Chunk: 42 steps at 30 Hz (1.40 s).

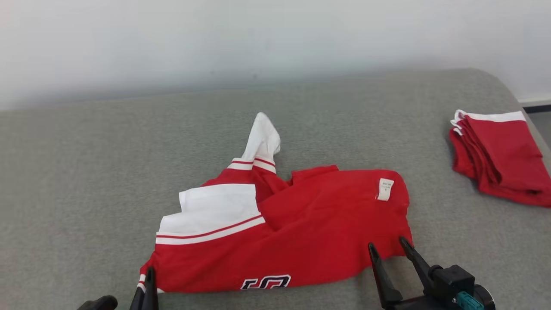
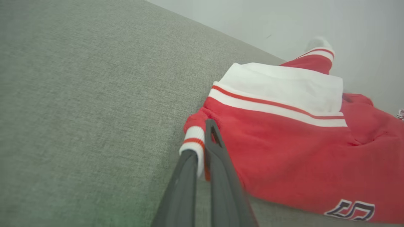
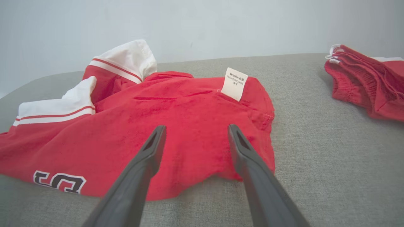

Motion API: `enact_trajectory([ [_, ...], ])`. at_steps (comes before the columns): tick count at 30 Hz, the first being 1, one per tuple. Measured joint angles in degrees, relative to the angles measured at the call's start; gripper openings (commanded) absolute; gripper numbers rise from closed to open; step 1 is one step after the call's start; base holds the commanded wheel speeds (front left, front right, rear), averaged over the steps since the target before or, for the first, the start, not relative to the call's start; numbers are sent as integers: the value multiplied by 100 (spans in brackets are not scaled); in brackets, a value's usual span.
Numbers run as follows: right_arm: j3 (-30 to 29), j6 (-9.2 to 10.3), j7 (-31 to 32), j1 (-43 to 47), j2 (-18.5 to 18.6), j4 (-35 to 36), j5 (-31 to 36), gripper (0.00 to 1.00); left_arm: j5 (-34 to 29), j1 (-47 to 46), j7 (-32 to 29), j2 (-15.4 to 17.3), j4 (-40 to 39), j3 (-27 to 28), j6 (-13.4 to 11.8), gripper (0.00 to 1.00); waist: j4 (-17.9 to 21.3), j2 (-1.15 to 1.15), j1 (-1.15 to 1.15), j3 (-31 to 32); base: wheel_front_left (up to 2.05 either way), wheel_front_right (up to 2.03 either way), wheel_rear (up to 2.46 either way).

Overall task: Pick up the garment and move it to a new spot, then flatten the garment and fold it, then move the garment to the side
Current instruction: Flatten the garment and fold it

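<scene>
your soft red cloth garment with white panels [image 1: 284, 224] lies spread out but bumpy on the flat grey woven fabric surface [image 1: 86, 181]. its long side runs left to right, from one gripper across to the other.

your left gripper [image 1: 149, 275] is at the garment's near left corner. its two dark fingers are pressed tight together. in the left wrist view they pinch the white cuff with the red stripe [image 2: 193, 138] between them.

your right gripper [image 1: 386, 242] is at the garment's near right corner. its fingers stand wide apart and hold nothing. the tips point at the near edge of the red cloth, and the small white label [image 1: 385, 189] sits a bit beyond them. you cannot tell if the tips touch the cloth.

it looks like the left arm still has work left.

one sleeve with a white end [image 1: 263, 137] sticks out from the garment's far side. well off to the garment's right sits a pile of folded red clothes with white trim [image 1: 499, 159]. behind the garment the grey surface runs up to a plain pale wall [image 1: 258, 38].
</scene>
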State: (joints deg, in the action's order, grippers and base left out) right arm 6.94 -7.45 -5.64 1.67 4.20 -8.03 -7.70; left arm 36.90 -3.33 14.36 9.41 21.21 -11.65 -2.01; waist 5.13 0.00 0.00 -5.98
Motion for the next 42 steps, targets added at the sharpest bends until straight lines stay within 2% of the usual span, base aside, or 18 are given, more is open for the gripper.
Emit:
enact_trajectory([
  [4, -2, 0, 53, 14, 23, 37, 5, 100, -135, 0, 26, 21, 231, -5, -3, 0, -106, 0, 0, 86, 0, 0, 0],
  [10, -31, 0, 110, 89, 55, 66, 5, 100, -313, 88, 51, 74, 510, 97, -254, 0, -192, 0, 0, 206, 0, 0, 0],
  [12, -34, 0, 112, 96, 59, 71, 5, 100, -307, 102, 51, 73, 553, 104, -252, 0, -198, 0, 0, 226, 0, 0, 0],
  [13, -42, 0, 118, 109, 65, 78, 5, 100, -292, 108, 36, 66, 597, 91, -235, 43, -200, 0, 0, 246, 0, 0, 0],
  [14, -55, 0, 119, 127, 73, 88, 5, 100, -274, 116, -26, 64, 643, 79, -219, 97, -201, 0, 0, 266, 0, 0, 0],
  [15, -60, 0, 127, 141, 80, 93, 5, 100, -261, 136, -83, 64, 683, 86, -257, 100, -199, 0, 0, 286, 0, 0, 0],
  [19, -65, 0, 159, 185, 85, 125, 7, 100, -91, 289, -436, 124, 703, 244, -460, 100, -177, 0, 0, 357, 0, 0, 0],
  [25, -142, 0, 165, 227, 105, 182, 21, 100, -134, 485, -879, 614, 116, 582, -1176, 100, -119, 0, -1, 399, 0, 0, 0],
  [30, -120, 0, 187, 243, 116, 211, 24, 100, -286, 451, -1179, 834, -653, 547, -1432, 100, -43, 0, 0, 380, 0, 0, 0],
  [37, -113, 0, 186, 242, 110, 235, 24, 100, -431, 816, -1504, 940, -1072, 503, -1824, 100, 140, 0, 0, 325, 0, 0, 0],
  [40, -149, 0, 185, 244, 118, 254, 24, 100, -615, 787, -1474, 1134, -1329, 490, -1872, 100, 159, 0, 0, 280, 0, 0, 0],
  [42, -172, 0, 185, 242, 127, 277, 24, 100, -733, 672, -1447, 1276, -1496, 409, -1804, 100, 157, 0, -1, 245, 0, 0, 0],
])
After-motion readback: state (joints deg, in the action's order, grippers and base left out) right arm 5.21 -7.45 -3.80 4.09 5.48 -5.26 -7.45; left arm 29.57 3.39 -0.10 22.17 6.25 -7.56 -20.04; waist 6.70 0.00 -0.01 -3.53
